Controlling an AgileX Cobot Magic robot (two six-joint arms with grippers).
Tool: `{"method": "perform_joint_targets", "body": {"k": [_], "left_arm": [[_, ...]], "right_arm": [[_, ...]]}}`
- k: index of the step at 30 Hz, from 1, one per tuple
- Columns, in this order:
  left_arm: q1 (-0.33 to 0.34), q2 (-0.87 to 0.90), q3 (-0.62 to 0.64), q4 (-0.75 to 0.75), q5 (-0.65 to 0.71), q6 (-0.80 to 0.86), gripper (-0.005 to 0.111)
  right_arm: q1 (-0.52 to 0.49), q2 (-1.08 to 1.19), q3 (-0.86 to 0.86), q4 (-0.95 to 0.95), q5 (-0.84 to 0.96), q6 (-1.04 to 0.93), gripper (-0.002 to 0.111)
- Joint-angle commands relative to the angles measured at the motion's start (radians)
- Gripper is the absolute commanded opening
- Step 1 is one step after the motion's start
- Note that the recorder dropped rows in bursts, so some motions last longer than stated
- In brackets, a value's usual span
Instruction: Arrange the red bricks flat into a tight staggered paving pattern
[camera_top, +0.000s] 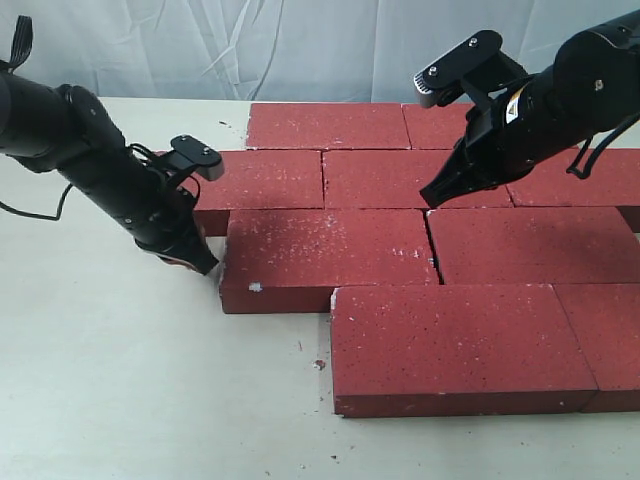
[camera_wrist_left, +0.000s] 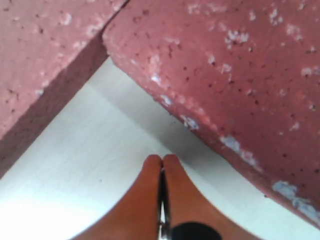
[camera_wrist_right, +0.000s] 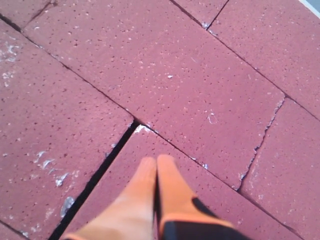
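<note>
Spreading over the white tabletop (camera_top: 120, 380), flat rectangular dark-red paver bricks (camera_top: 330, 255) with rough, white-speckled faces lie in four staggered rows, mostly tight, though a thin dark gap splits the third row. The left gripper (camera_top: 203, 263), orange fingertips pressed together on nothing, sits low just beside that row's left end, not touching it. The right gripper (camera_top: 433, 198), likewise pressed together and empty, points down near the gap. A small crumb (camera_top: 319, 364) lies on the table.

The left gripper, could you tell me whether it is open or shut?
Shut. In the left wrist view, the left gripper has its two orange fingers pressed together along their length, with nothing held between them.
</note>
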Motion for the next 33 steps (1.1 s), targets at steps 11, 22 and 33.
{"method": "perform_joint_targets", "body": {"k": [11,22,33], "left_arm": [[-0.001,-0.093,-0.044,0.205,0.115,-0.234,0.0],[-0.003,-0.232,-0.088,0.108,0.006,-0.322,0.0],[-0.001,-0.304,-0.168,0.702,0.307,-0.727,0.0]], "right_arm": [[-0.003,0.001,0.004,0.011,-0.035,-0.002,-0.001],[0.059,0.001,-0.034,0.13,-0.136,-0.044,-0.001],[-0.058,-0.016,-0.208,0.078,0.287,-0.067,-0.001]]}}
